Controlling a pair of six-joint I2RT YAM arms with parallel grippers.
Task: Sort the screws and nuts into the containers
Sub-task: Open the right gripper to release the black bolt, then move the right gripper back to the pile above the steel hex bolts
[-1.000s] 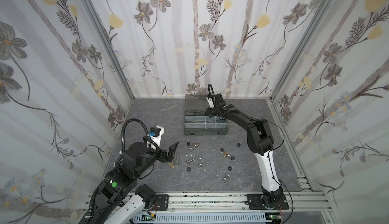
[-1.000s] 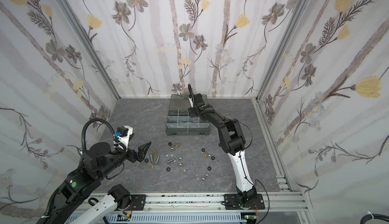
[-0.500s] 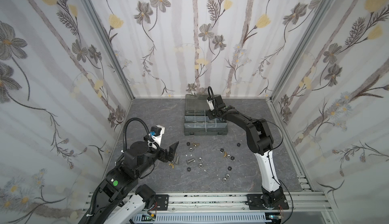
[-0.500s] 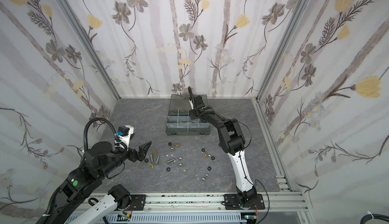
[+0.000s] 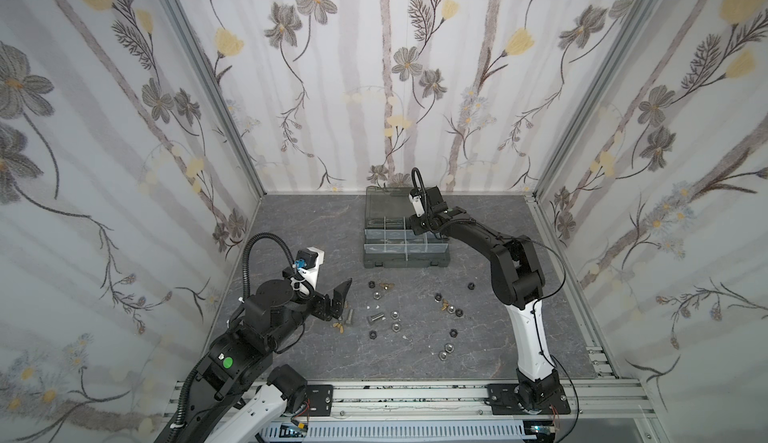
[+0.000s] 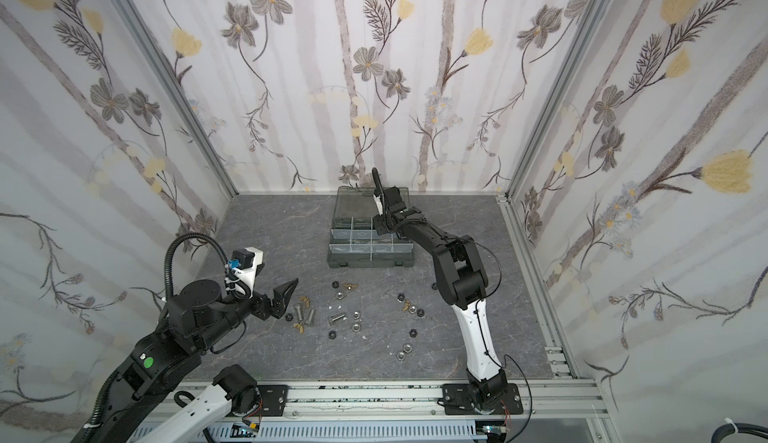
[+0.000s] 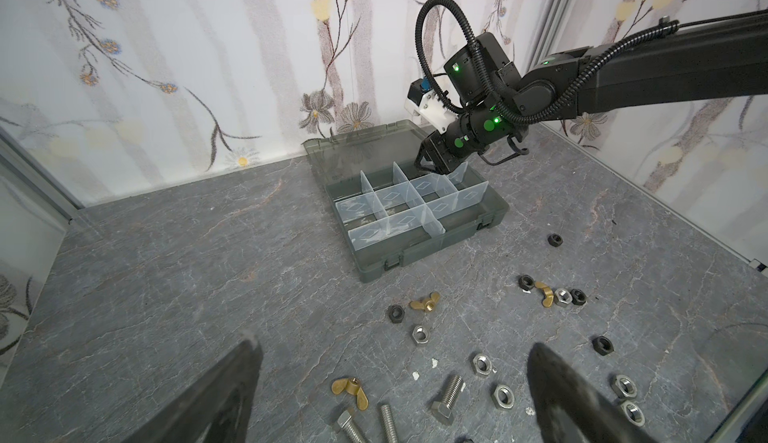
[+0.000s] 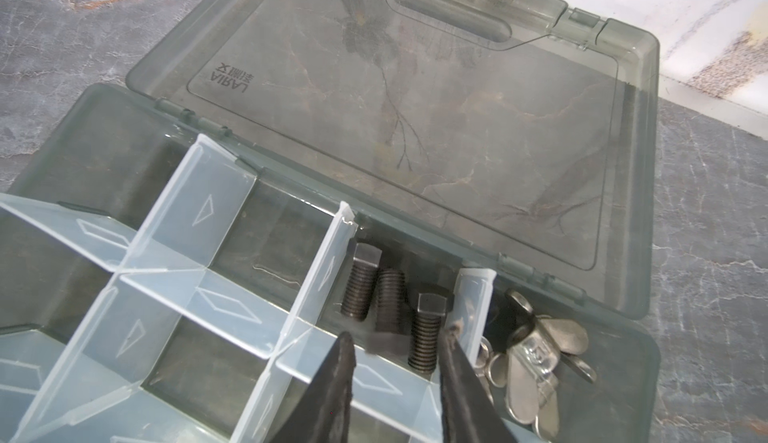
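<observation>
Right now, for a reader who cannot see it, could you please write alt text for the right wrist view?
The right pincer, open, hangs over a compartment of the grey organiser case that holds three black screws, one of them blurred. The next compartment holds silver wing nuts, and the smoky lid is open.

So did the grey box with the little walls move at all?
No. The organiser case lies where it was, its open lid just as close to the back wall.

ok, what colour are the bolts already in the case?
The bolts are black; the right wrist view shows it best.
</observation>
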